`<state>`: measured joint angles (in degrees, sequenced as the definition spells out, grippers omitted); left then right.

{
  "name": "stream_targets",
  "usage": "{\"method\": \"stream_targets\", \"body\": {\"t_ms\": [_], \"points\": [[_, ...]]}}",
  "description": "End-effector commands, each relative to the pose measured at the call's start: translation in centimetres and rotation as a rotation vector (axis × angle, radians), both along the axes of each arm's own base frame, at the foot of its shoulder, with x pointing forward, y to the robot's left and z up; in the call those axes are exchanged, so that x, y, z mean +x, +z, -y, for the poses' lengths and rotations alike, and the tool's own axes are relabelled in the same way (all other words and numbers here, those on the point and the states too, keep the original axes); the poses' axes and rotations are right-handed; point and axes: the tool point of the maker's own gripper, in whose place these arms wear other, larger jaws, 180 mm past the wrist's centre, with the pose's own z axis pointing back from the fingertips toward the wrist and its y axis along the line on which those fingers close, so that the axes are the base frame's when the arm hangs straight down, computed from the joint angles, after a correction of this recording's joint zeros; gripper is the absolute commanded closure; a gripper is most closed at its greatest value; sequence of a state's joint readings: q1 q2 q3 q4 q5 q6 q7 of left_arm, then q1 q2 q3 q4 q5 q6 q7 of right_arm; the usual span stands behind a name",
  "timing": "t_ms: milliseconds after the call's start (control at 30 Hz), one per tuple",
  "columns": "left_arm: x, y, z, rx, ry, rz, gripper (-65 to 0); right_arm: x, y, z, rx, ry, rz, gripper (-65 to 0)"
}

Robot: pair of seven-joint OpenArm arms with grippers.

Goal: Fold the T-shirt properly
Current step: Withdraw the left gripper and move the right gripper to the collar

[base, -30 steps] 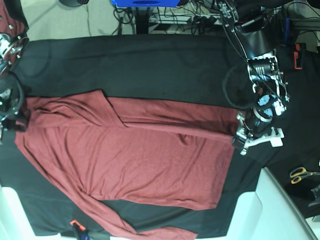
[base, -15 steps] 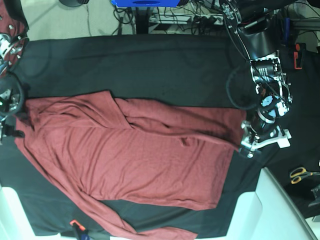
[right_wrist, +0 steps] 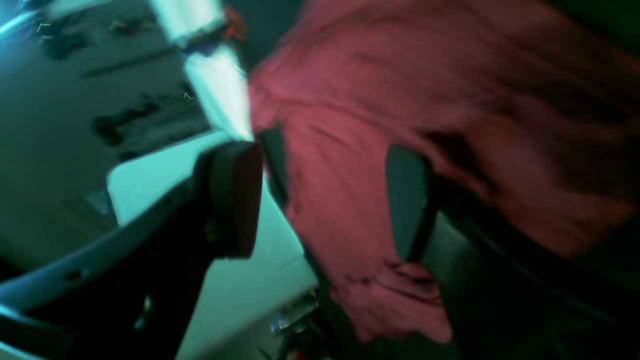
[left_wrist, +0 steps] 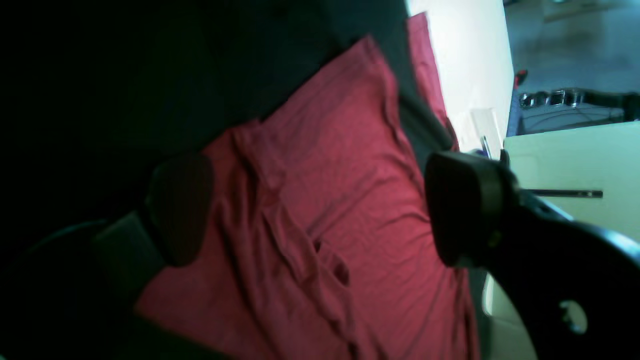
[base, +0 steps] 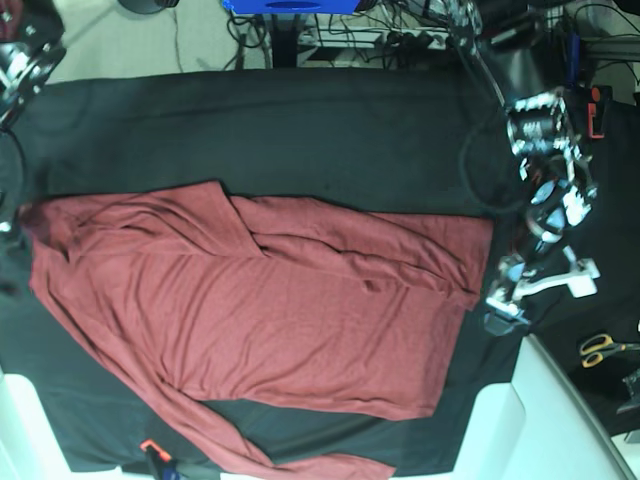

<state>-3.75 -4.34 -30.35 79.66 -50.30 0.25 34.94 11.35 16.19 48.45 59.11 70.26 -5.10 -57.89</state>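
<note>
The left gripper (left_wrist: 320,210) stands with its jaws spread wide and nothing between them; a second ago it was pinched on the hem edge of the T-shirt (base: 270,310), so the cloth has just been let go and now lies slack beneath and beyond the fingers (left_wrist: 180,207), its hem corner just inside the gripper in the base view. The right gripper (right_wrist: 320,200) has its jaws parted too, empty, with the shirt's collar end below and past the fingertips (right_wrist: 235,195); the arm has pulled up and away since a second ago. Judging from this, the first fold, the far side over onto the body, has just been laid down, and the folding proper is under way; one sleeve is already turned in across the chest, the other trails off toward the near table edge. The shirt's long axis runs straight from one gripper to the other across the black table cloth (base: 300,130), hem toward the left gripper, collar toward the right.
</note>
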Motion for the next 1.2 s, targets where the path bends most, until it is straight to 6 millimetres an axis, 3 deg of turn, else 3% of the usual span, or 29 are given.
{"method": "stream_targets", "body": {"t_ms": [0, 167, 300, 433, 467, 633, 767, 933, 1167], "points": [[0.0, 2.1, -1.0, 0.050, 0.001, 0.054, -65.0, -0.2, 1.3, -1.1, -0.003, 0.050, 0.039, -36.9], [-5.2, 1.5, -2.5, 0.169, -0.033, -0.019, -64.2, -5.3, -1.2, -6.4, 0.033, 0.146, -0.016, -36.9], [-9.1, -0.4, -4.0, 0.225, -0.050, -0.119, -40.6, -8.2, -3.0, -10.9, 0.109, 0.180, -0.054, -36.9], [-12.4, -2.1, -5.4, 0.268, -0.070, -0.214, -4.3, -9.5, -3.6, -14.8, 0.136, 0.247, -0.073, -36.9], [-12.8, -2.2, -5.7, 0.277, -0.075, -0.227, 0.0, -9.6, -3.8, -15.6, 0.142, 0.266, -0.079, -36.9], [-14.4, -2.4, -6.9, 0.320, -0.096, -0.276, 0.0, -10.6, -5.3, -20.1, 0.223, 0.341, -0.123, -36.9], [-14.6, -2.4, -7.1, 0.326, -0.098, -0.280, 0.0, -11.2, -6.8, -22.6, 0.272, 0.382, -0.169, -36.8], [-15.4, -2.8, -7.1, 0.326, -0.100, -0.299, 0.0, -10.8, -8.0, -23.8, 0.257, 0.388, -0.196, -36.8], [-15.5, -2.8, -7.1, 0.326, -0.098, -0.300, 0.0, -9.7, -8.7, -23.9, 0.266, 0.362, -0.202, -36.8]]}}
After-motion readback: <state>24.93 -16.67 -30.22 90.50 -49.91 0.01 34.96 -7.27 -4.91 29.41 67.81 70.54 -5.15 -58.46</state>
